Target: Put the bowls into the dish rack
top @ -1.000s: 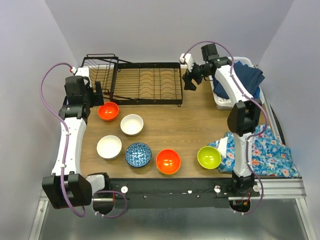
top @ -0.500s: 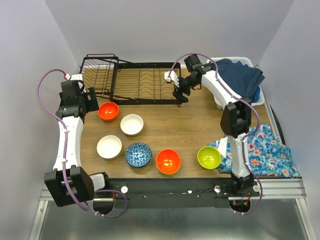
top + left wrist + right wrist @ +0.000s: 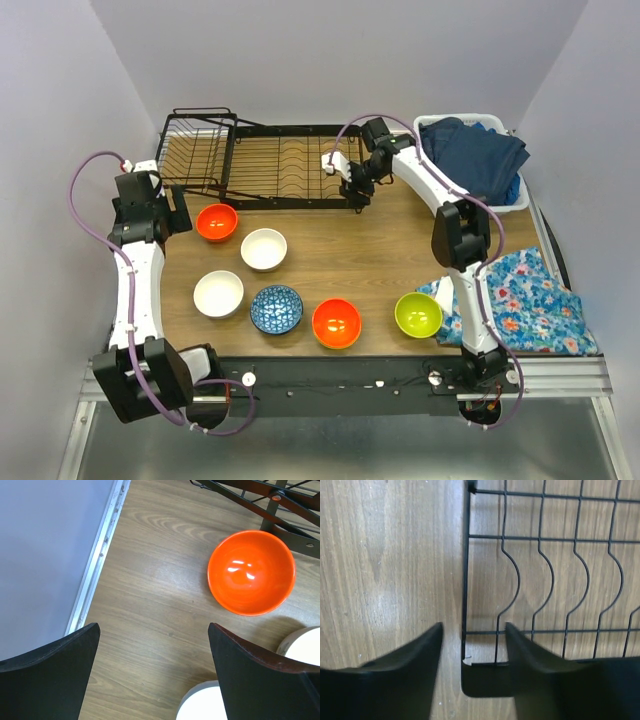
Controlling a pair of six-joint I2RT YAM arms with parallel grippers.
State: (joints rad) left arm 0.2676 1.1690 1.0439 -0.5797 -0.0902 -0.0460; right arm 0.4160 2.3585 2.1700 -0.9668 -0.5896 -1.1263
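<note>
Along the near edge of the wooden tabletop [image 3: 400, 250] sit a lime green bowl [image 3: 418, 314], an orange bowl [image 3: 336, 323] and a blue patterned bowl [image 3: 276, 308], with a white bowl [image 3: 218, 293] just left of the blue one. A floral cloth [image 3: 535, 300] lies at the right edge, close beside the green bowl. Further back stand a cream bowl [image 3: 264, 249] and a second orange bowl [image 3: 217, 222], the latter near the front rail of the dish rack [image 3: 290, 165]. All six bowls are on the wood and none is in the rack. The left pincer [image 3: 155, 680] hangs above the tabletop beside that second orange bowl, its fingers spread wide with nothing between them. The long black rack runs along the back, its taller basket end on the left. The right pincer [image 3: 472, 652] sits at the rack's front right corner, its fingers parted on either side of the end wire, with a gap showing on each side, and it is closing. At the far right stands a white tub [image 3: 495, 195] holding dark blue cloth [image 3: 475, 150].
</note>
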